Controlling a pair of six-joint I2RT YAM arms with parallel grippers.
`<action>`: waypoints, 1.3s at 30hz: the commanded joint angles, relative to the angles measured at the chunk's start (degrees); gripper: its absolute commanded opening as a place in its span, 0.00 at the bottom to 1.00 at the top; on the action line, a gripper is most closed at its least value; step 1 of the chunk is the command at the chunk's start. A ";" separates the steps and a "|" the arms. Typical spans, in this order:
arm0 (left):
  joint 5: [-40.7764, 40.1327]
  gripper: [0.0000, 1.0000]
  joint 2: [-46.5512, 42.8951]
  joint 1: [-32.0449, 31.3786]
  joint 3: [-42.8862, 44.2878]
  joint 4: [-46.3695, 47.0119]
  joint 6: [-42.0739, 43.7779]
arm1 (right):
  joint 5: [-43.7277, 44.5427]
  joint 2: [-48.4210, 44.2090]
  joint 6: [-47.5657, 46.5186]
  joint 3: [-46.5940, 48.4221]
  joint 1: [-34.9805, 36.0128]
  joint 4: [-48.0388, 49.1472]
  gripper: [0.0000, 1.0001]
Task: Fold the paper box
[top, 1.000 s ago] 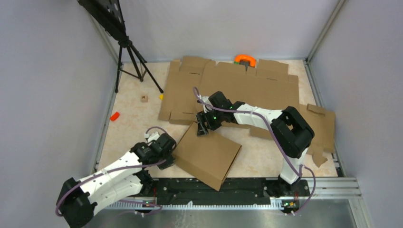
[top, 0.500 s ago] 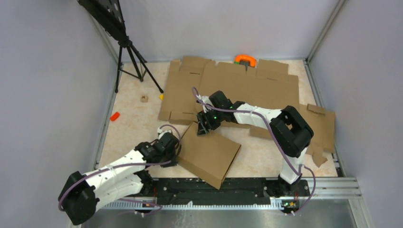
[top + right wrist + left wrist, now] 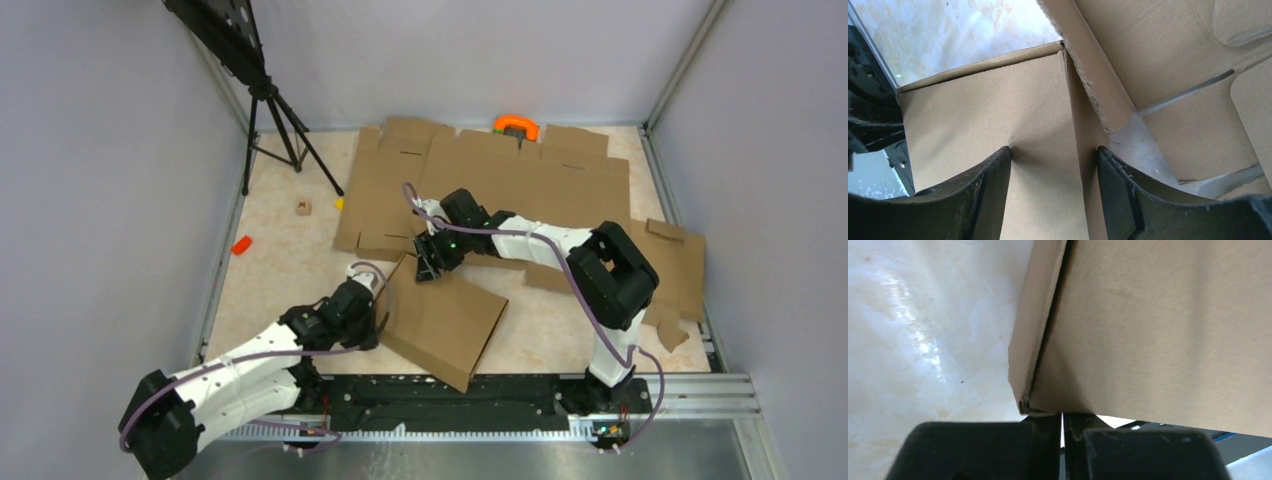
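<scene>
The paper box (image 3: 445, 320) is a shallow brown cardboard piece lying near the table's front, its near corner over the rail. My left gripper (image 3: 375, 318) is shut, its fingertips pressed against the box's left edge. In the left wrist view the box's corner (image 3: 1023, 402) sits just above the closed fingertips (image 3: 1063, 422). My right gripper (image 3: 428, 268) is open over the box's far corner. In the right wrist view (image 3: 1053, 155) one finger rests on the top panel (image 3: 978, 120) and the other on the narrow side wall (image 3: 1080, 125).
Wide flat cardboard blanks (image 3: 500, 180) cover the back of the table, with more at the right (image 3: 680, 265). An orange clamp (image 3: 515, 126) sits at the back. A black tripod (image 3: 275, 110) stands back left. A small wooden block (image 3: 304, 208) and red piece (image 3: 241, 244) lie left.
My left gripper has moved right and forward until it meets the box's left edge. The right gripper has stayed on the box's far corner.
</scene>
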 commanded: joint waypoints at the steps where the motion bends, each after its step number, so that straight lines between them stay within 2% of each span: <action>1: -6.73 0.00 -0.87 0.18 10.29 0.32 -7.23 | -0.54 3.32 0.61 0.79 3.12 -6.46 0.59; 4: -11.07 0.00 -0.20 0.18 13.99 -13.70 -18.73 | 1.71 2.82 1.19 0.57 2.55 -6.74 0.59; 6: -11.05 0.00 0.67 0.17 13.61 -17.85 -24.39 | 2.08 2.75 1.20 0.55 2.32 -6.70 0.59; 13: -13.56 0.00 2.92 0.11 9.81 -18.52 -39.02 | 2.34 2.92 1.56 0.91 2.30 -6.56 0.59; 18: -17.98 0.00 1.38 0.16 7.59 -15.83 -48.48 | 1.62 2.71 1.42 0.67 2.35 -5.81 0.60; 24: -24.60 0.00 6.57 0.19 8.86 -15.91 -52.54 | 0.92 2.47 1.35 0.34 2.37 -5.15 0.60; 31: -26.10 0.00 13.67 0.16 12.42 -16.80 -50.68 | 1.94 2.94 0.63 0.66 2.33 -5.50 0.63; 39: -25.25 0.00 8.61 1.13 9.63 -11.55 -50.33 | 1.52 3.00 0.33 0.35 2.38 -5.48 0.63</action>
